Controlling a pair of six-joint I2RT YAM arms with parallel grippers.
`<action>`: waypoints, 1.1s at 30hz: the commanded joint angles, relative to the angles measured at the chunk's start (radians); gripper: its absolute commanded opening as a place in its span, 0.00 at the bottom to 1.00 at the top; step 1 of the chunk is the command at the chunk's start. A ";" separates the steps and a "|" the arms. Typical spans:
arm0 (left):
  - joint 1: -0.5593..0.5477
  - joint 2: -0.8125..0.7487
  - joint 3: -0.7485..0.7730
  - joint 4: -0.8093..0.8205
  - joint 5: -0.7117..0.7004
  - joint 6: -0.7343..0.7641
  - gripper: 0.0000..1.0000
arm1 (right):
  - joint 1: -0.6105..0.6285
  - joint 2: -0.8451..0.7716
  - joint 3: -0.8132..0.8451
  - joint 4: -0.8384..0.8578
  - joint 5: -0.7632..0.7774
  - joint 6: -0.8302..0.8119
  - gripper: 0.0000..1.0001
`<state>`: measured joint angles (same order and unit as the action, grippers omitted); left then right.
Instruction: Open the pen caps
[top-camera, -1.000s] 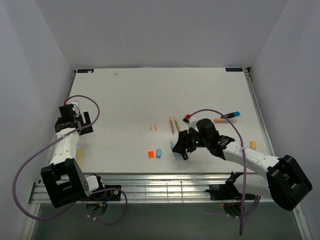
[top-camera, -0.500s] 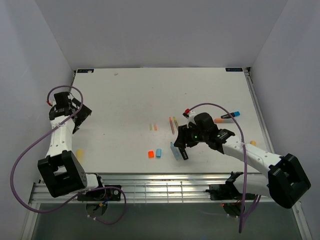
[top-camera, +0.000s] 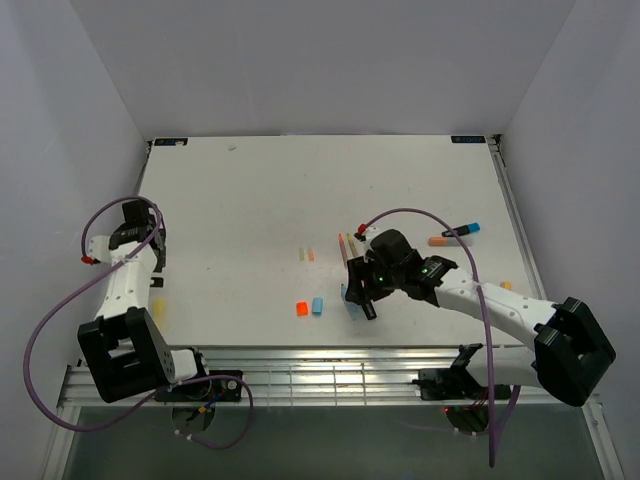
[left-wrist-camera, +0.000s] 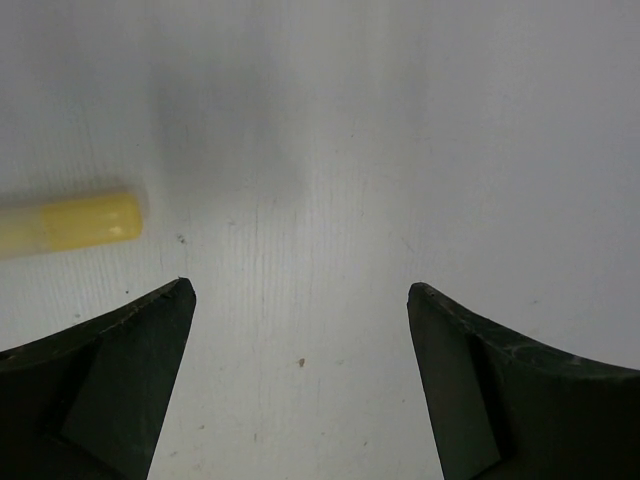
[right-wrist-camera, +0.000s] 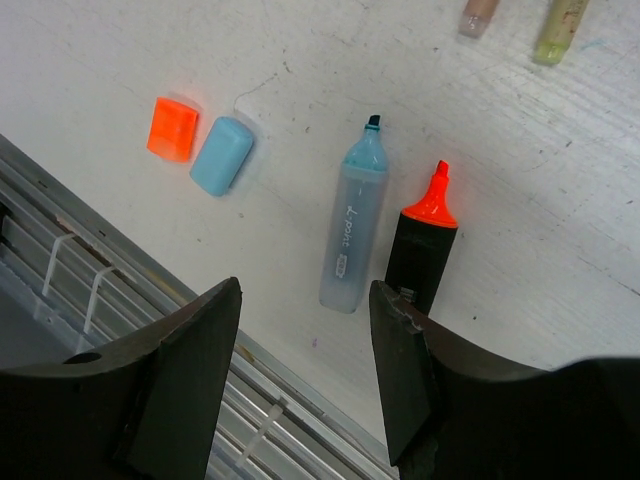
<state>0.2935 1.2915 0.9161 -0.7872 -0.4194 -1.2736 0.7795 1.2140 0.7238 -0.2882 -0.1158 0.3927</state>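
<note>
Two arms are in view, and neither carries anything. At far left the left gripper (left-wrist-camera: 300, 290) hangs over the table (left-wrist-camera: 330, 120), jaws spread wide and empty. A yellow marker (left-wrist-camera: 70, 222) lies beside it, apart from the fingers. Further right an orange cap (right-wrist-camera: 173, 128) and a blue cap (right-wrist-camera: 222, 155) lie side by side, already off. The right gripper (right-wrist-camera: 305, 290) hovers released, jaws parted, above a blue marker (right-wrist-camera: 355, 230) and an orange marker (right-wrist-camera: 425, 240), both with bare tips. The step in hand looks like finding a pen with its cap on, perhaps the blue-ended pen (top-camera: 462, 231) at far right. Next, one gripper must pin the barrel while the other pulls.
</note>
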 joint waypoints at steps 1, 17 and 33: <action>-0.016 -0.012 0.004 0.055 -0.128 -0.092 0.98 | 0.047 0.045 0.054 -0.022 0.048 0.021 0.61; -0.014 -0.055 0.053 -0.243 -0.133 -0.468 0.98 | 0.152 0.173 0.085 0.024 0.087 0.046 0.60; -0.014 -0.003 0.036 -0.506 -0.197 -0.823 0.95 | 0.158 0.193 0.216 -0.118 0.076 -0.029 0.60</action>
<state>0.2810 1.3037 0.9287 -1.2079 -0.5533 -1.9465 0.9318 1.3918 0.8841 -0.3641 -0.0475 0.4011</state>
